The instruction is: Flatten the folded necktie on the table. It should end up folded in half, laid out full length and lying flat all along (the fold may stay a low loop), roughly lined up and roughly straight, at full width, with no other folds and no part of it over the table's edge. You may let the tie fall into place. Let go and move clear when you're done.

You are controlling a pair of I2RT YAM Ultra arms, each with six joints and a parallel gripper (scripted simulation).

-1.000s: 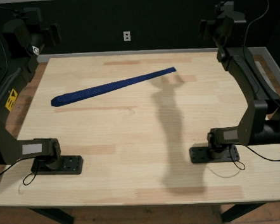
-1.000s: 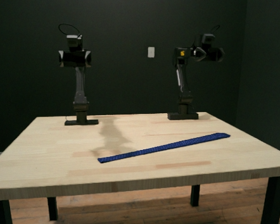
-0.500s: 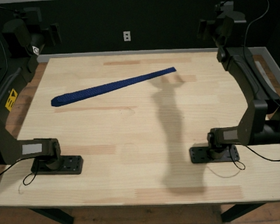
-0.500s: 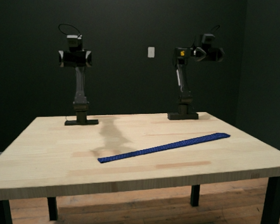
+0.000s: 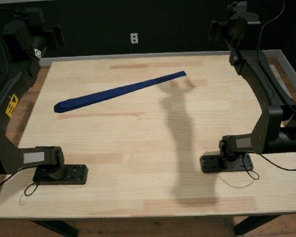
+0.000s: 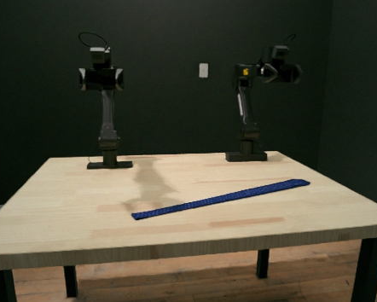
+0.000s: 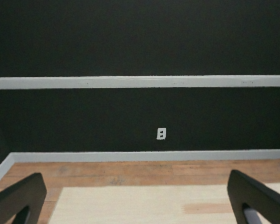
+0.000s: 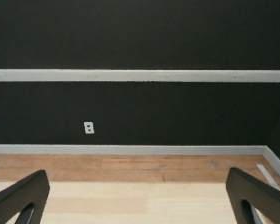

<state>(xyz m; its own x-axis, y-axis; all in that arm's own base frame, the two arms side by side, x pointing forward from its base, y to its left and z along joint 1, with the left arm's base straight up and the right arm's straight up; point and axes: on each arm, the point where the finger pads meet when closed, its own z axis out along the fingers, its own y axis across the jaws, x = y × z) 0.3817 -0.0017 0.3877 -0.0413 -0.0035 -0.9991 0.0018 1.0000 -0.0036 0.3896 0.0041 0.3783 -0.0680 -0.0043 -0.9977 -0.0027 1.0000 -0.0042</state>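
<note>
The blue dotted necktie [image 5: 120, 91] [image 6: 226, 198] lies flat and nearly straight on the table [image 5: 124, 187] [image 6: 72, 239], folded in half and running diagonally. Its wide end is at the left in the top view, where two layers show, one tip slightly short of the other and roughly lined up. The narrow blunt end is at the back, right of centre. No other fold shows, and no part reaches the table's edge. My left gripper [image 6: 285, 73] [image 7: 136, 180] is open and empty, high above the table. My right gripper [image 6: 101, 78] [image 8: 138, 177] is open and empty, also raised high, clear of the tie.
The arm bases [image 5: 77, 175] [image 5: 209, 164] stand on the side of the table nearest the top camera. An arm's shadow falls on the table near the tie's narrow end. A dark wall with a socket [image 5: 134, 38] stands beyond the table.
</note>
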